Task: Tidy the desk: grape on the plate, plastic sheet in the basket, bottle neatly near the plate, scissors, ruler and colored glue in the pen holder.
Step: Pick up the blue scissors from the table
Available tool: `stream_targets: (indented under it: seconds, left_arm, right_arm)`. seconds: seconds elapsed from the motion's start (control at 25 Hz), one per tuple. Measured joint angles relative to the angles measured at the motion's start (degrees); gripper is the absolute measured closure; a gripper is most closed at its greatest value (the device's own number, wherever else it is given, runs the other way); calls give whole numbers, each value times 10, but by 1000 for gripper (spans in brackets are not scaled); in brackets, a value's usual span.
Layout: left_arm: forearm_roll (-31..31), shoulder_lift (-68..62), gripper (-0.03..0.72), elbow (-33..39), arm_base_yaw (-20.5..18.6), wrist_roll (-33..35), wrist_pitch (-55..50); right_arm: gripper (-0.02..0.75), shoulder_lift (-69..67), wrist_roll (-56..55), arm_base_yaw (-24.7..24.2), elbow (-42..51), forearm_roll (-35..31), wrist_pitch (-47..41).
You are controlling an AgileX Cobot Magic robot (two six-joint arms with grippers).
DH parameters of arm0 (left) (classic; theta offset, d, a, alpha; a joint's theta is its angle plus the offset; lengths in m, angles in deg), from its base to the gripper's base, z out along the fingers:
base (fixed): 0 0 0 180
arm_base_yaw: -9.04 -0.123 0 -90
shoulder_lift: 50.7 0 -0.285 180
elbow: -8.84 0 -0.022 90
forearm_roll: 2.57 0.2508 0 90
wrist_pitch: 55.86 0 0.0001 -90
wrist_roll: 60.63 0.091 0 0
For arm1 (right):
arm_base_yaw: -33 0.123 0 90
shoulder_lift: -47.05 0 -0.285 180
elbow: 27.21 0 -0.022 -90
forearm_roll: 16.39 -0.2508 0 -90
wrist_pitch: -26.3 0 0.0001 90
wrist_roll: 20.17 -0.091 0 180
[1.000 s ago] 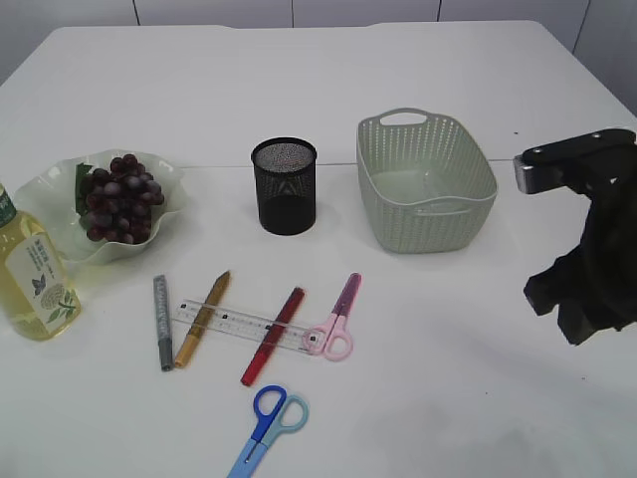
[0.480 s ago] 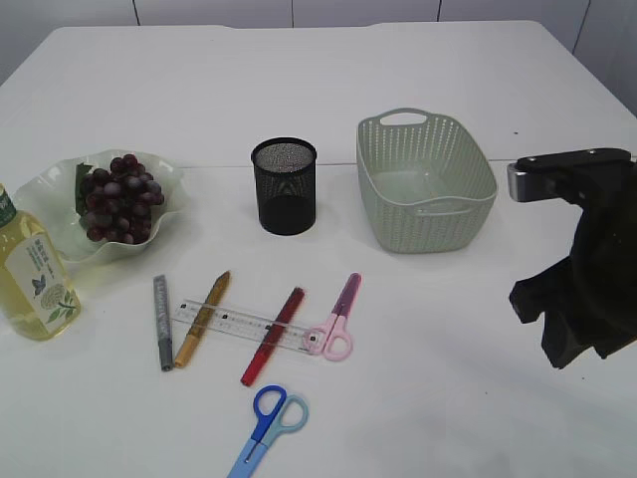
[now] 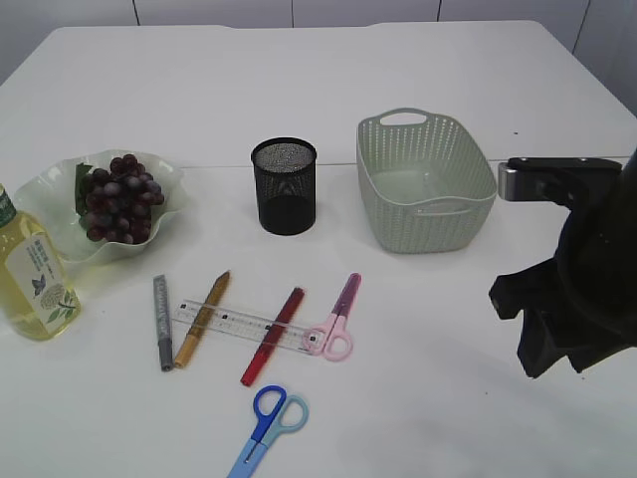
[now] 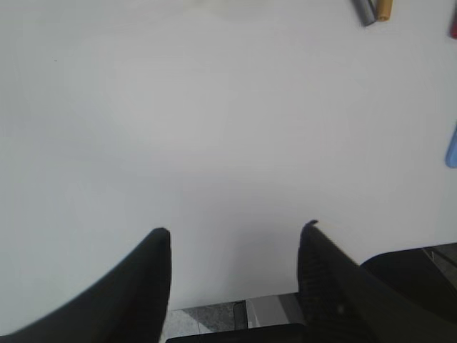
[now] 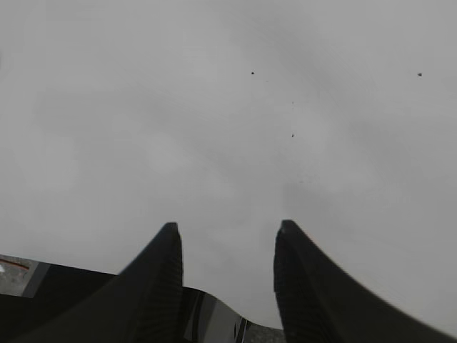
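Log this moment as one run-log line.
grapes: on plate | pen holder: empty | right claw: open, nothing held | left claw: open

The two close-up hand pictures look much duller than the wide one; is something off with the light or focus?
Exterior view: bright, even light, soft shadows, sharp detail on the pen holder and grapes. Left wrist view: pale table, slightly soft, open left gripper dark. Right wrist view: greyer and dimmer, right gripper nearly silhouetted, a few dark specks visible.
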Motion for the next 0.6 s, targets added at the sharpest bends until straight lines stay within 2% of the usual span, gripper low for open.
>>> stream_targets:
  seconds: [0.24,0.4,0.6]
  left_arm:
    - [0,0,272,0,0,0,-3]
    - [0,0,272,0,0,0,-4]
    - [0,0,272,0,0,0,-5]
  right_arm:
    - [421,0,20,0,0,-4,0]
    - [421,0,86,0,-12,-11,0]
    - [421,0,211,0,-68,-72,-1]
